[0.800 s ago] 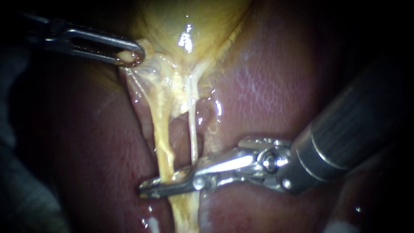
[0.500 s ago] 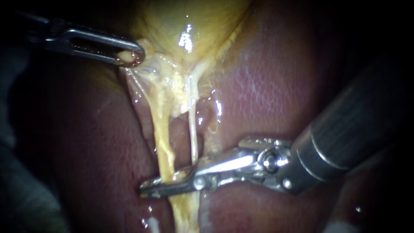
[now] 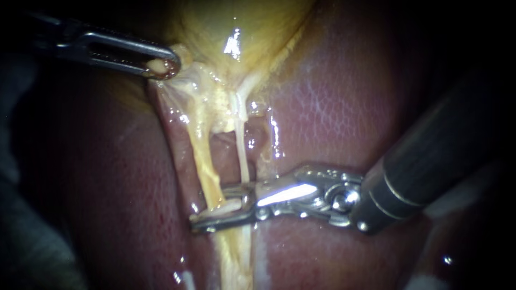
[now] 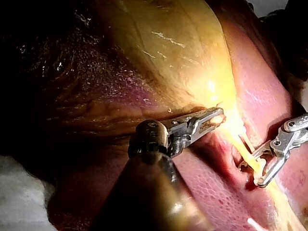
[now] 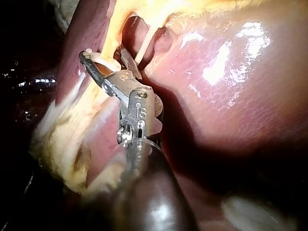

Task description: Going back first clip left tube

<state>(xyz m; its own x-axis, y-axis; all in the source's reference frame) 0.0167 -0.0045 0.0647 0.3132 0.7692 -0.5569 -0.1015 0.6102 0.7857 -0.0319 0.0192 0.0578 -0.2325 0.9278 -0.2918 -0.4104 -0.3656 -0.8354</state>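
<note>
Nearest to the camera is the dark, thick shaft of the right instrument [image 3: 424, 177], which comes in from the right side and goes down to the tissue. Its metal end, the right claw [image 3: 210, 209], is open with a narrow gap. It stands around the left tube [image 3: 207, 166], so the yellow tube passes between the two halves. In the right wrist view the gap is also visible. A small whitish piece [image 3: 223, 207] lies on the tube inside the claw; I cannot tell if it is a clip.

Just beside the left tube runs a thinner, pale tube [image 3: 243, 156]. It passes close to the hinge side of the claw. Both tubes lie over the red-brown liver [image 3: 333, 107], which is wet and shiny.

Further away the two tubes come together at the yellow gallbladder [image 3: 242, 21]. There the left instrument [image 3: 107, 45] enters from the left side. The left claw [image 3: 164, 65] is closed on the edge of the gallbladder and holds a little fold of it.
</note>
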